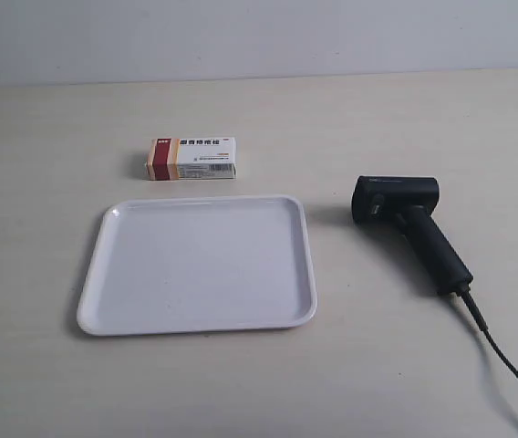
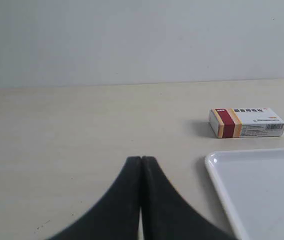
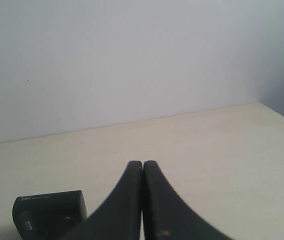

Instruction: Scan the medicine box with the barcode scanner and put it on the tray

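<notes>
The medicine box (image 1: 191, 158), white with red and orange bands at one end, lies flat on the table just behind the white tray (image 1: 113, 301). The black barcode scanner (image 1: 409, 223) lies on its side to the tray's right, its cable trailing toward the front right. No arm shows in the exterior view. In the left wrist view my left gripper (image 2: 141, 160) is shut and holds nothing, well short of the box (image 2: 247, 122) and beside the tray's corner (image 2: 217, 172). My right gripper (image 3: 142, 163) is shut and holds nothing, with the scanner's head (image 3: 49, 214) well ahead of it and to its left, far below on the table.
The table is a pale wood-grain surface (image 1: 49, 119) backed by a plain white wall (image 1: 259, 36). The scanner's black cable (image 1: 505, 365) runs off the front right corner of the exterior view. The table's edge shows in the right wrist view (image 3: 282, 117).
</notes>
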